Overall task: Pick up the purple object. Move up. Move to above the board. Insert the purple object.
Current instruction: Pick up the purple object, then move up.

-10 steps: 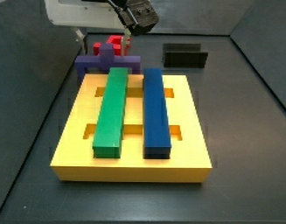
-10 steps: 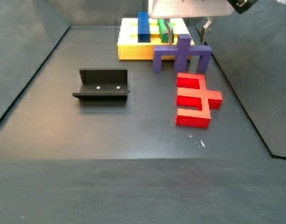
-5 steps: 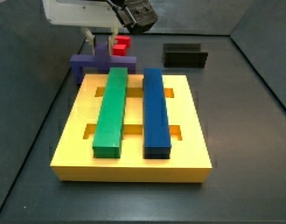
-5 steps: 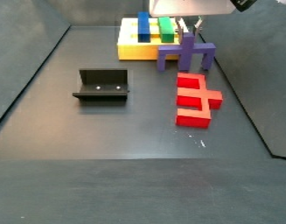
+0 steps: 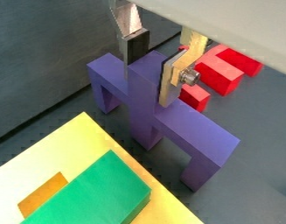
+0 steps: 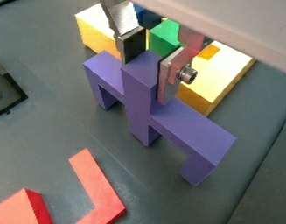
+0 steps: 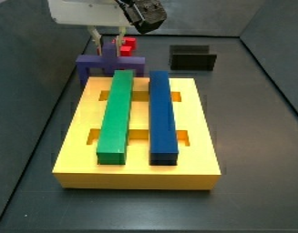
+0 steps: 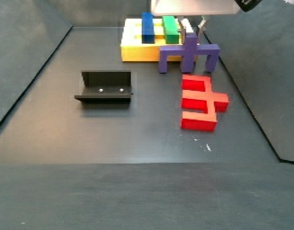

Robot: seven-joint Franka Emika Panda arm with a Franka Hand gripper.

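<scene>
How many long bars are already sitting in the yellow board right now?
2: a green bar and a blue bar, side by side across the board. The gripper, behind the board, holds the purple block; nothing seems hidden.

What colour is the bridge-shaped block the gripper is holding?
Purple; the gripper clamps the purple bridge-shaped block, clearest in a wrist view.

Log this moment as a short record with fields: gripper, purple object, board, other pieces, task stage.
gripper: gripper shut on the stem of the purple object
purple object: upright, held beside the board's far edge
board: yellow, carrying a green bar and a blue bar
other pieces: red block on the floor; fixture standing apart
task stage: just gripped, not yet inserted
</scene>
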